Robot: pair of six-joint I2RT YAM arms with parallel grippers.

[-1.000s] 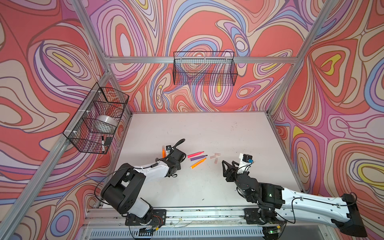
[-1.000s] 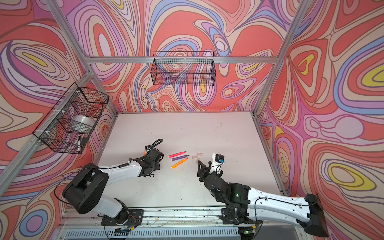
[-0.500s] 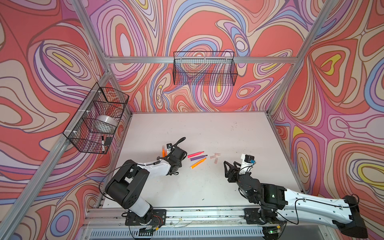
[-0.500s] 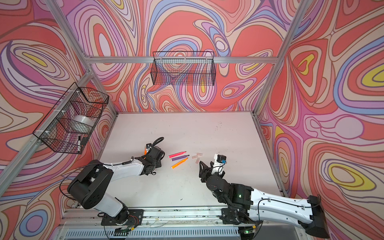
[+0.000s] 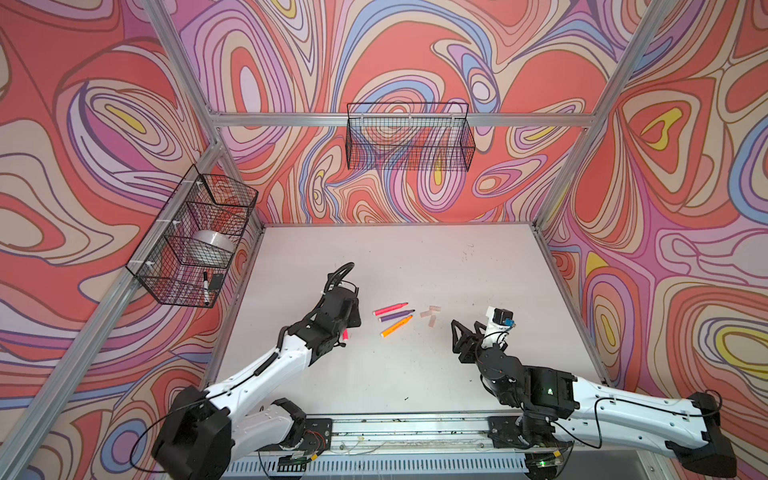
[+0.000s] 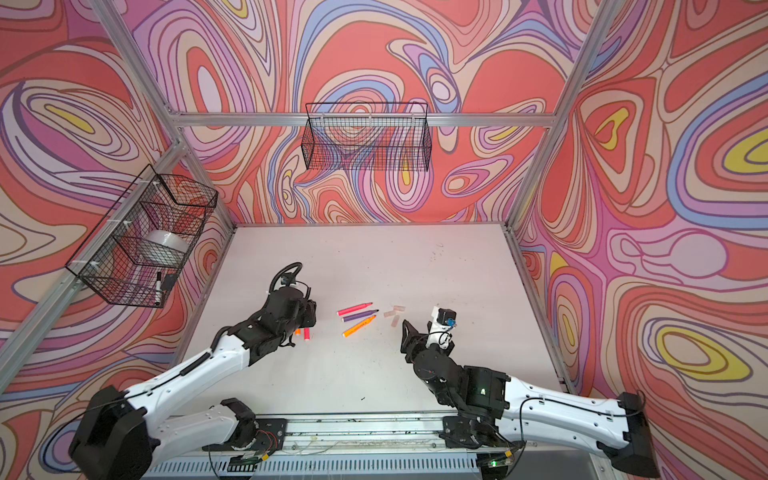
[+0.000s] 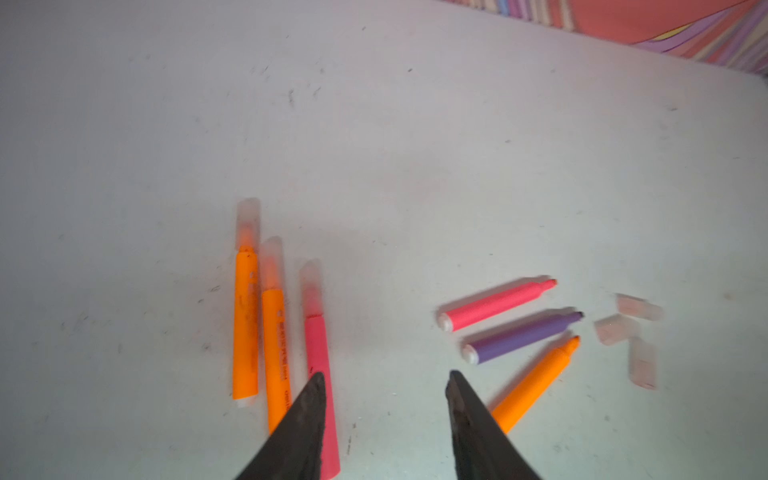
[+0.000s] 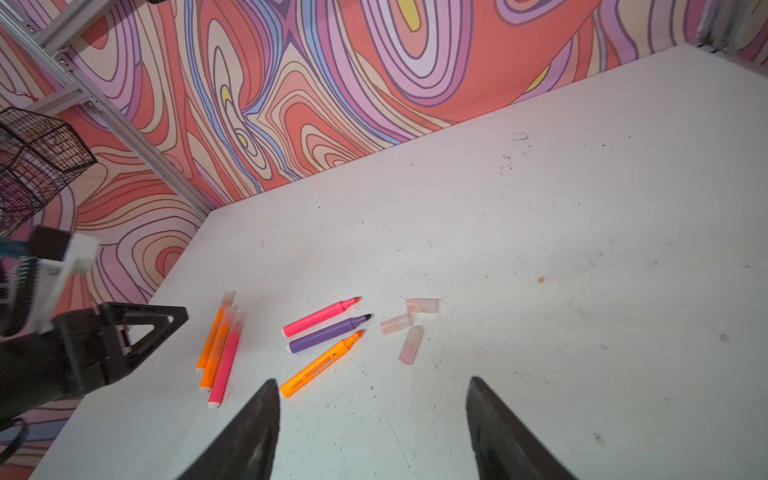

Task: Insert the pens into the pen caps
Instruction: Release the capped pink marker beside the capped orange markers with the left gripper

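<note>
White tabletop (image 5: 415,257) carries everything. Your left gripper (image 7: 385,374) hangs at the left, jaws partly apart and empty, one jaw over the capped pink pen (image 7: 318,345) beside two capped orange pens (image 7: 245,324). A low sweep could roll them. Your right gripper (image 8: 372,379), wide and empty, sits near right. Three bare pens (image 8: 328,332) lie mid-table. Three loose caps (image 8: 395,324) just right of them could skid when pinched.

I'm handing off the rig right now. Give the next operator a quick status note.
Left tool: open, empty, by the three capped pens.
Right tool: open, empty.
Done: those three, two orange and one pink, lie side by side.
Left: cap the bare pink pen, bare purple pen and bare orange pen; three loose caps lie just beyond their tips.
</note>
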